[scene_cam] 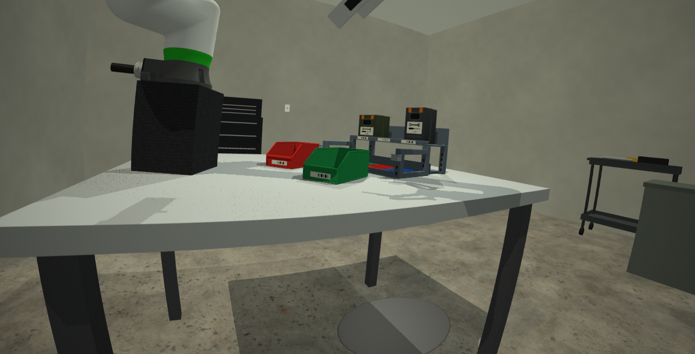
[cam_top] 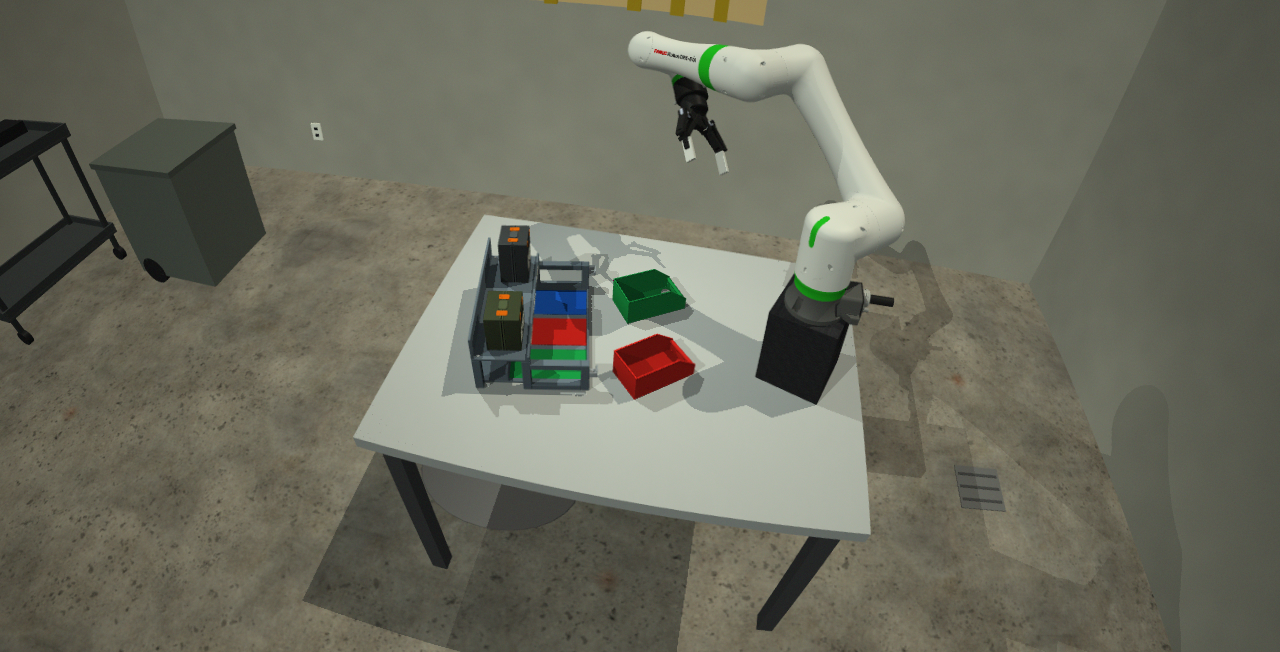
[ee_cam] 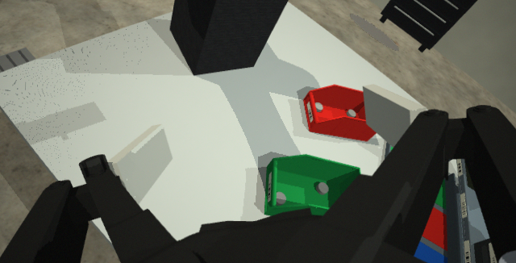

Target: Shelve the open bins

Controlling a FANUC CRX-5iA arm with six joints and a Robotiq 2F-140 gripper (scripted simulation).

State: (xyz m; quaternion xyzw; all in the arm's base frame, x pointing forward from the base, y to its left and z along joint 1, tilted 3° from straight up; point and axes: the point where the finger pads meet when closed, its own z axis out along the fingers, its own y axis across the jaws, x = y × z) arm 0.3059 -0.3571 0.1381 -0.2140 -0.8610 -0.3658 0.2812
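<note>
A red bin [cam_top: 636, 382] [scene_cam: 304, 160] [ee_cam: 343, 130] and a green bin [cam_top: 630, 306] [scene_cam: 357, 169] [ee_cam: 318, 167] stand level and apart on the table, in front of the shelf [cam_top: 529, 375] [scene_cam: 399, 168], their low labelled fronts facing away from it. The wrist view shows two round grey parts in each. The shelf's lower row shows a blue mark [cam_top: 561, 301] [ee_cam: 430, 252], a red mark [cam_top: 554, 332] [ee_cam: 434, 227] and a green mark [cam_top: 556, 353], with no bin on them. My gripper [cam_top: 706, 162] [scene_cam: 349, 18] [ee_cam: 264, 123] is open and empty, high above the bins.
On the shelf's upper board stand an olive case [cam_top: 503, 329] [scene_cam: 380, 126] and a taller dark case [cam_top: 514, 259] [scene_cam: 427, 126]. Upright posts and side rails frame the lower row. The arm's black pedestal [cam_top: 799, 352] [scene_cam: 170, 128] [ee_cam: 230, 33] stands on the table across from the shelf.
</note>
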